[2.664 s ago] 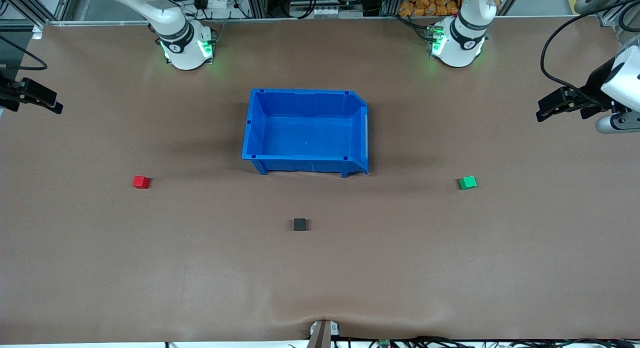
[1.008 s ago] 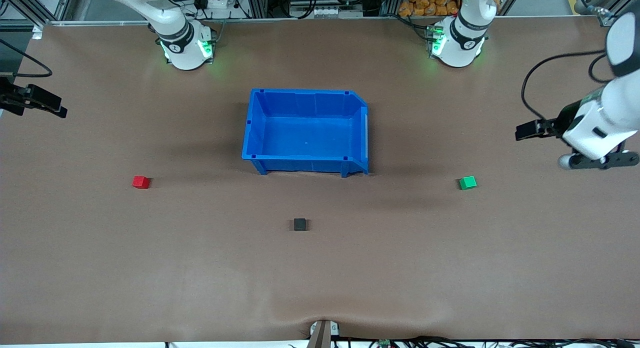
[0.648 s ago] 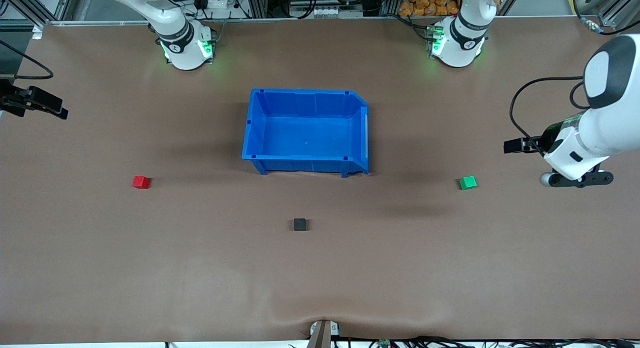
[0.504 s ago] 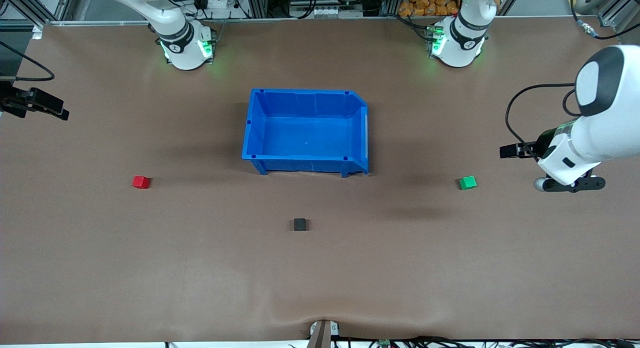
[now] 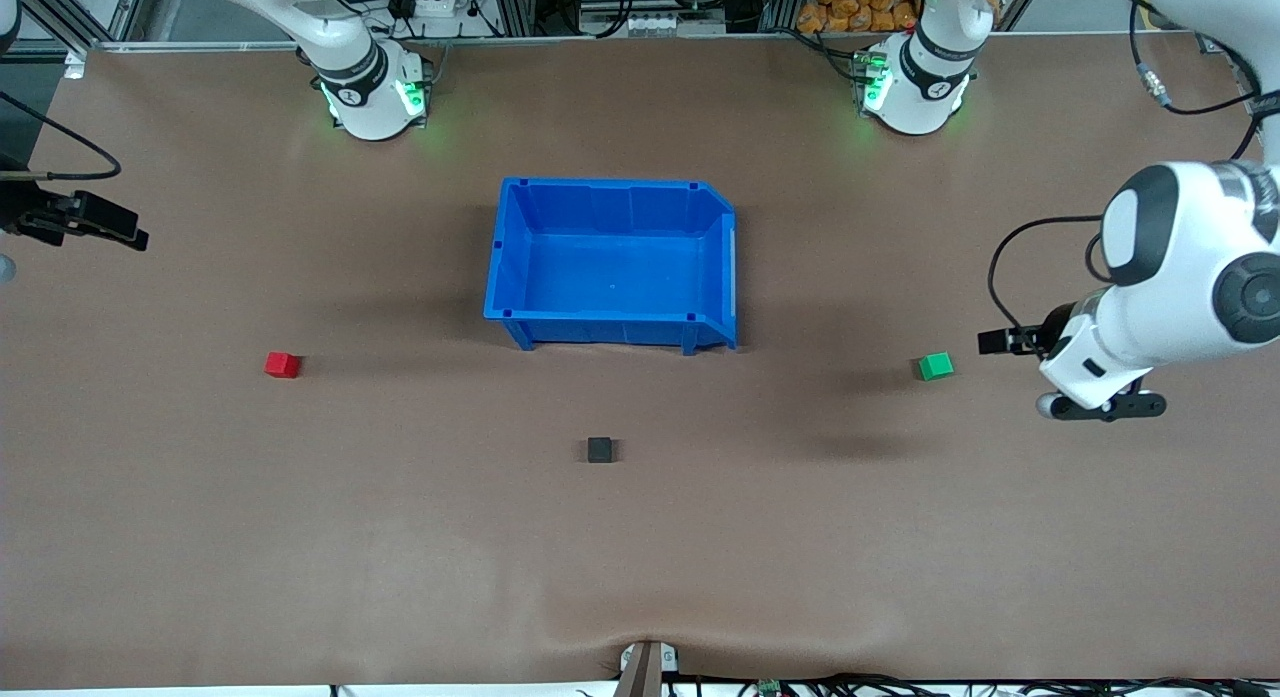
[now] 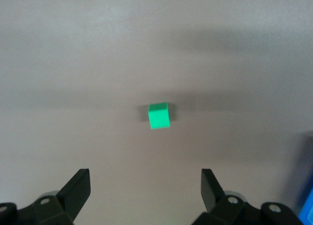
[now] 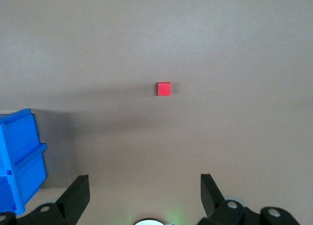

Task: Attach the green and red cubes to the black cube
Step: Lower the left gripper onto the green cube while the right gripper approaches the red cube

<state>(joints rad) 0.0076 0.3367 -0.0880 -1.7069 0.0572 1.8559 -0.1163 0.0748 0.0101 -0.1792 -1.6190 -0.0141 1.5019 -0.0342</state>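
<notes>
The green cube (image 5: pixel 936 365) lies on the table toward the left arm's end; it also shows in the left wrist view (image 6: pixel 159 116). My left gripper (image 5: pixel 995 341) is open and empty, up in the air beside the green cube; its fingers (image 6: pixel 78 191) are spread wide. The red cube (image 5: pixel 282 364) lies toward the right arm's end and shows in the right wrist view (image 7: pixel 164 88). My right gripper (image 5: pixel 125 232) is open and empty, over the table's edge at the right arm's end. The black cube (image 5: pixel 600 449) lies mid-table, nearer the front camera than the bin.
A blue bin (image 5: pixel 520 277) stands empty in the middle of the table, between the two arm bases; its corner shows in the right wrist view (image 7: pixel 19 156). A small bracket (image 5: pixel 645 662) sits at the table's front edge.
My left arm has swung down and toward the green cube, its gripper still well above the table. My right gripper has crept slightly inward over the table. The cubes have not moved.
</notes>
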